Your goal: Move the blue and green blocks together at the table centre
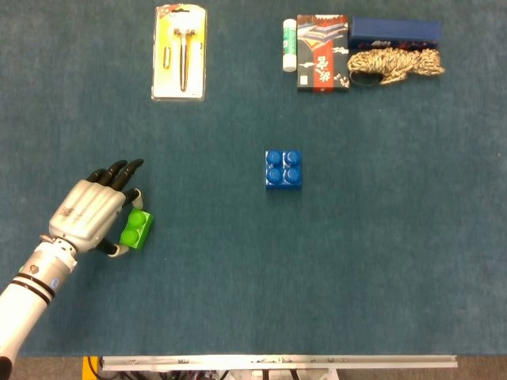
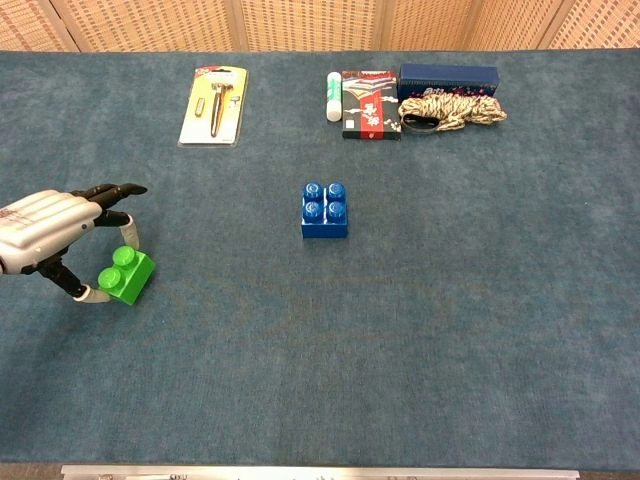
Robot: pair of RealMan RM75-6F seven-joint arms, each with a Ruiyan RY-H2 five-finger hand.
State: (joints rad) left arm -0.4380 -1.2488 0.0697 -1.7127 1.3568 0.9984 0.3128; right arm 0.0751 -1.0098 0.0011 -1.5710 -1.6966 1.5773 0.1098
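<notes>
the left hand [image 1: 87, 212] pinches the green block [image 1: 136, 229] between thumb and a finger, other fingers spread, at the table's 8 o'clock; the blue block [image 1: 283, 169] sits centre, toward the hand's 2 o'clock, well apart.

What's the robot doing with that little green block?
The robot's left hand is at the green block near the table's left side, with fingers either side of it, seemingly pinching it. The block looks to be sitting on the blue cloth, not lifted. The blue block waits alone at the table centre, well to the right. The two blocks are not yet together. The right hand is out of sight.
</notes>
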